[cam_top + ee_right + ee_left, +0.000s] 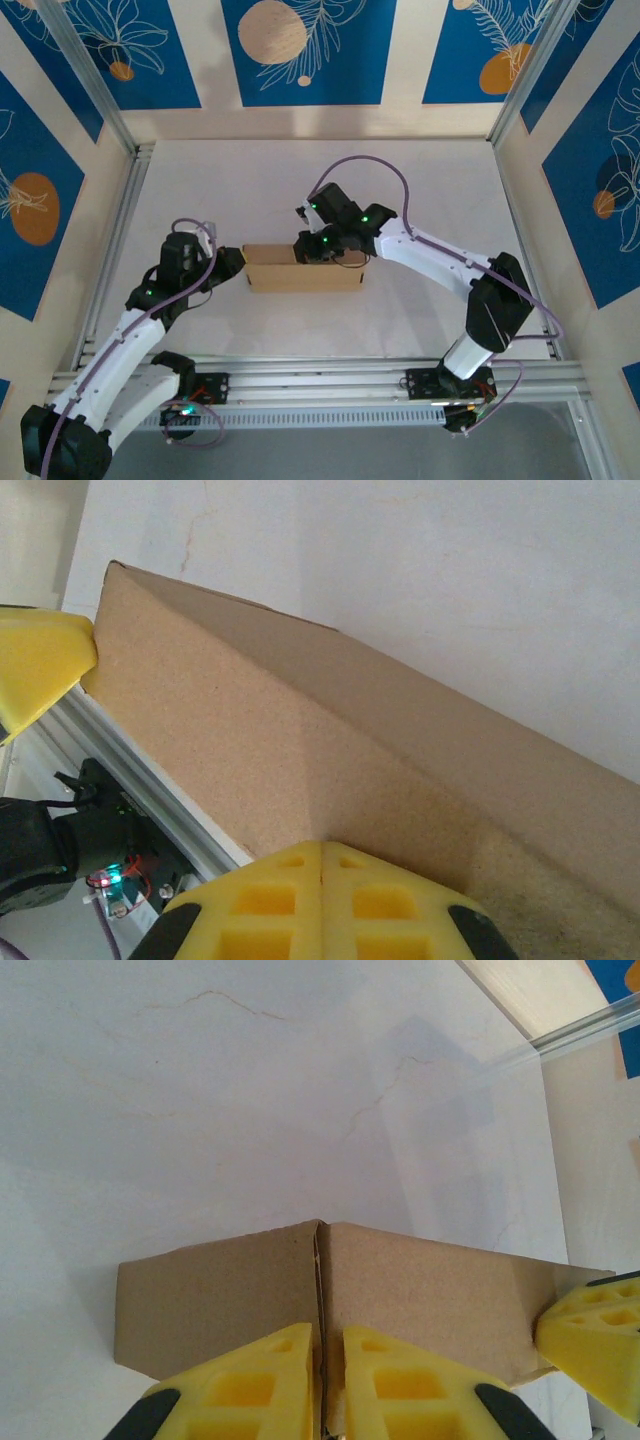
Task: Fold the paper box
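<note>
Paper box (305, 270): plain brown cardboard, rough and dull; long and low, with straight edges; it lies in the middle of the table, between the two grippers; in the left wrist view two flat brown sides meet at one sharp fold

Left wall panel (35, 190): blue, with thin white leaf drawings and a round orange spot

Left gripper (238, 262): at the left end of the box; its fingers (262, 1385) are yellow blocks with square holes and black ends; they are slightly open around a thin edge of the cardboard, which runs down between them

Table (250, 190): white and smooth; thin wavy lines run over it like cracks in stone

Metal rail (320, 380): grey and shiny; long straight bars along the near edge of the table; both arms stand on it

Right gripper (312, 250): at the far long side of the box, near its middle; its yellow fingers (270, 905) are pressed almost together with the thin cardboard between them; their tips sit right against the brown board

Right wall panel (600, 170): blue too, with white leaf lines and an orange spot
</note>
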Controlling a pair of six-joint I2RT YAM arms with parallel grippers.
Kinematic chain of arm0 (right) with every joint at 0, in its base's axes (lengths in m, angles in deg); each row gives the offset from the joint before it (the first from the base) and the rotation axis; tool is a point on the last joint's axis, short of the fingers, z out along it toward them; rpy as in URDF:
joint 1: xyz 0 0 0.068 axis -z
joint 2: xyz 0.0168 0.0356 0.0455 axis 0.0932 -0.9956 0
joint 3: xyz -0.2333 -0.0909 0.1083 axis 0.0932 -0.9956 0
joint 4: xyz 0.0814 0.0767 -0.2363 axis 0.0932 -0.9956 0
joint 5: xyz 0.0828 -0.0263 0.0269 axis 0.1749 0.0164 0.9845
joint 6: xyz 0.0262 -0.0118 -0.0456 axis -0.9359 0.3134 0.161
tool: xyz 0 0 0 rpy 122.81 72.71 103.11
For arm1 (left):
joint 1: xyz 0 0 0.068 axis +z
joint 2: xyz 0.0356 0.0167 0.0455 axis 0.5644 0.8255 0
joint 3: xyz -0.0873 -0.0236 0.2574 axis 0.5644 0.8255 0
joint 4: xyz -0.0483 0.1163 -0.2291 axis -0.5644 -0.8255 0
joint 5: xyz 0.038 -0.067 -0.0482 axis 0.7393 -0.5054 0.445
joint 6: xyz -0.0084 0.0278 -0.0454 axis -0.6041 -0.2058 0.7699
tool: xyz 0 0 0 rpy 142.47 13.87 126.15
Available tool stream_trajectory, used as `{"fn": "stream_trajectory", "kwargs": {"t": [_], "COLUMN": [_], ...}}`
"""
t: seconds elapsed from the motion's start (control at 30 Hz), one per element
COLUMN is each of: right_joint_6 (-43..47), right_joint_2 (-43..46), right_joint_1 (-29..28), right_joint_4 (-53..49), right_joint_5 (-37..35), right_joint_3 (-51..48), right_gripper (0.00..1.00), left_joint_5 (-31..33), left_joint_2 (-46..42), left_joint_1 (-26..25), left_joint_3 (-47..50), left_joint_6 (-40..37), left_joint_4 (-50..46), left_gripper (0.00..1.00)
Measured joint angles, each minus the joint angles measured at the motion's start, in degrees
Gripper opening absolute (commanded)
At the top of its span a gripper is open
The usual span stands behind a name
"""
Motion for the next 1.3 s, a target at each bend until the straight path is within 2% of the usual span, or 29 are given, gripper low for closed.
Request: {"fn": "stream_trajectory", "kwargs": {"t": [0.3, 0.43, 0.53, 0.6, 0.73, 1.0, 1.3], "right_joint_6": [0.31, 0.28, 0.28, 0.35, 1.55, 4.83, 5.01], "right_joint_2": [-0.96, -0.9, -0.07, 0.28, 0.52, 1.7, 5.11], "right_joint_1": [-1.84, -1.99, -2.05, -2.05, -1.88, -1.27, -1.57], "right_joint_4": [1.14, 2.34, 2.6, 2.84, 1.49, -2.38, 2.08], "right_joint_5": [-3.54, -3.61, -3.74, -3.69, -3.3, -3.52, -3.98], "right_joint_3": [-0.76, -1.14, -1.11, -1.27, 0.04, 3.08, -4.94], "right_gripper": [0.05, 0.07, 0.12, 0.14, 0.26, 0.27, 0.24], "left_joint_5": [0.87, 1.79, 2.4, 3.06, 3.32, 2.93, 3.02], "left_joint_2": [0.0, 0.0, -0.31, -0.44, -0.28, 1.6, 0.35], "left_joint_1": [0.0, 0.0, 0.02, 0.02, 0.0, 0.0, 0.0], "left_joint_3": [-0.22, -0.57, -1.05, -1.57, -3.37, -7.69, -9.2], "left_joint_6": [-0.04, -0.09, -0.28, -0.63, -1.92, -4.42, -5.95], "left_joint_4": [-0.5, -1.49, -2.97, -4.13, -7.89, -11.54, -13.86], "left_gripper": [0.19, 0.28, 0.36, 0.4, 0.46, 0.48, 0.51]}}
